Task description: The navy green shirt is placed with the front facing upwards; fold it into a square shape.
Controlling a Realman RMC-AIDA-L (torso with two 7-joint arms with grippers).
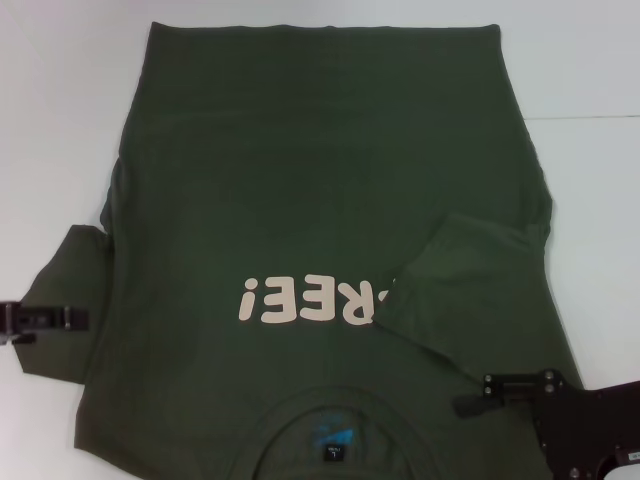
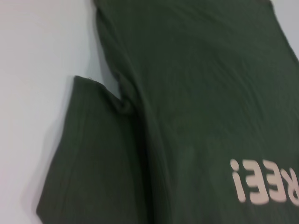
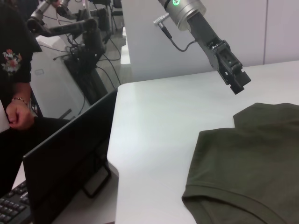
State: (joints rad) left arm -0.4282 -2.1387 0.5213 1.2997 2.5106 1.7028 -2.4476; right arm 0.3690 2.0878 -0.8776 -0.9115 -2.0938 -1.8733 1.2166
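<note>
The navy green shirt (image 1: 320,180) lies flat on the white table, front up, with its collar (image 1: 330,425) nearest me and the pink "FREE!" print (image 1: 300,298) upside down. Its right sleeve (image 1: 460,285) is folded inward over the chest and covers the first letter. The left sleeve (image 1: 70,290) is spread outward, and the left wrist view shows it (image 2: 93,163) beside the shirt body (image 2: 196,93). My left gripper (image 1: 82,319) hovers open over that sleeve's outer edge; the right wrist view shows the left gripper (image 3: 239,86) above the table. My right gripper (image 1: 462,405) is by the right shoulder.
The white table (image 1: 60,120) extends around the shirt, and its edge (image 3: 112,154) shows in the right wrist view. Beyond that edge stand a black monitor (image 3: 65,154) and a keyboard (image 3: 11,210), with a person (image 3: 14,70) and other robot arms (image 3: 74,23) behind.
</note>
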